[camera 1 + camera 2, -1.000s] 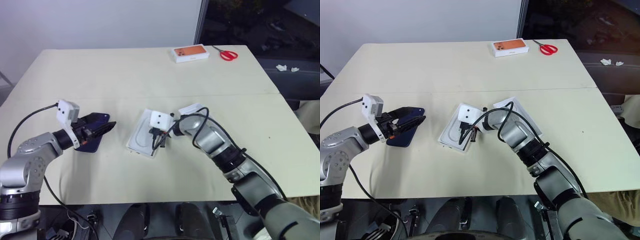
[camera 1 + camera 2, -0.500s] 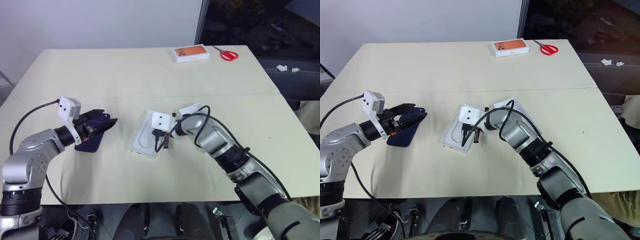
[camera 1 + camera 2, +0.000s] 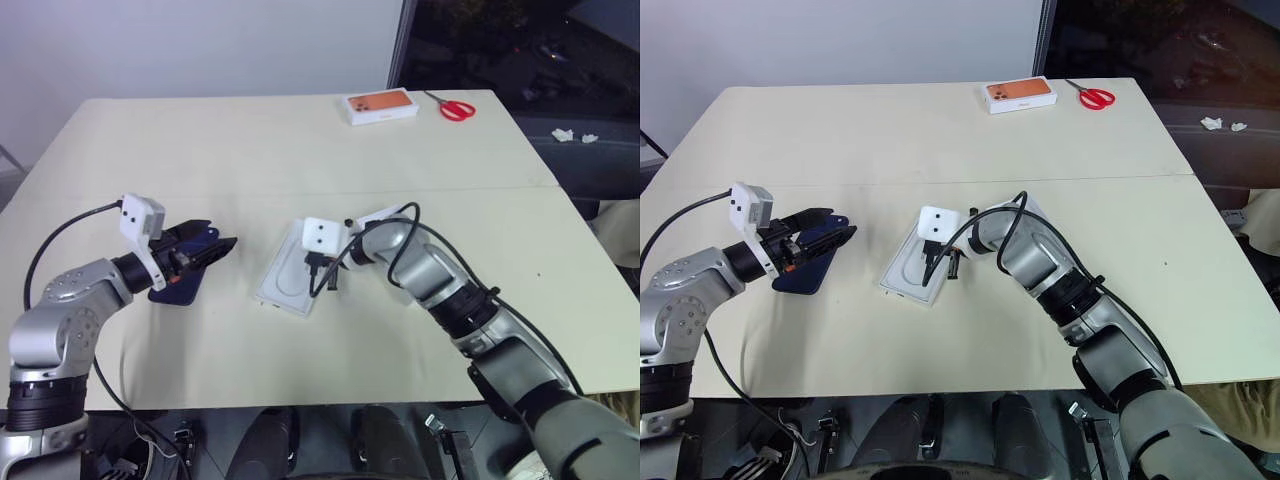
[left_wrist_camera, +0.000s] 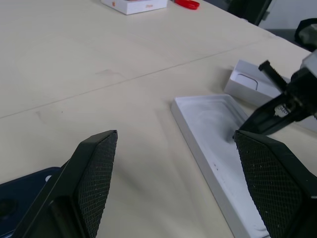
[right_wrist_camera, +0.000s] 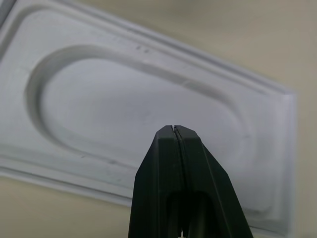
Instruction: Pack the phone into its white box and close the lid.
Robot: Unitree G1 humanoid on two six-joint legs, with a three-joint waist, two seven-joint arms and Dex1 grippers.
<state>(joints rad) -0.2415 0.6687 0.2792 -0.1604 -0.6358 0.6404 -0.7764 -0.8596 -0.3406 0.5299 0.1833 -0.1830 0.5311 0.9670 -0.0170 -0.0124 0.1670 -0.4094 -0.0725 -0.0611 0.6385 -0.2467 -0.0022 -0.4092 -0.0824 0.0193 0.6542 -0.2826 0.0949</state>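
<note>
Fingertips (image 5: 176,136) of the right gripper (image 3: 322,281), pressed together, hover over a white oval-recessed insert (image 5: 148,109). Slim navy glossy phone (image 3: 805,262) lies flat beneath the spread left gripper (image 3: 832,232).

my left arm reaches forward at my left side, elbow bent, wrist roughly level. my left gripper (image 3: 215,247) points forward and toward my right, its two black fingers (image 4: 94,173) spread wide apart with nothing between them. my right arm extends across my front, forearm angled inward, wrist bent so that my right gripper (image 3: 322,284) points downward and toward my left. its fingertips (image 5: 174,136) are pressed together, no gap visible, nothing clamped. a black cable loops along the right forearm.
</note>
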